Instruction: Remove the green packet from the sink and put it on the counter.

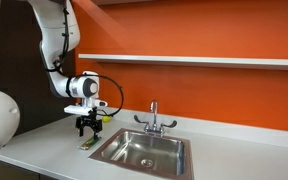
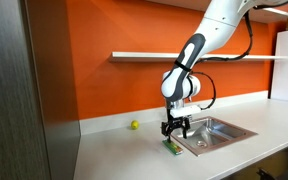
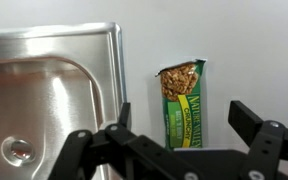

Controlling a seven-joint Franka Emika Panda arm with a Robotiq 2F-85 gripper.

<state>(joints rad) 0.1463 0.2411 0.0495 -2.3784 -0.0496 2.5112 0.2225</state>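
Here we read "Nature Valley Crunchy" on the green packet, on the bench beside the sink; tool released.

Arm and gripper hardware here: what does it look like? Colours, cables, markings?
Arm: glossy white rounded links, with a dark band at one joint. A white drum-shaped wrist unit has a black face. Gripper: all black, with two blocky fingers. A black cable loops off the wrist. No markings are legible.
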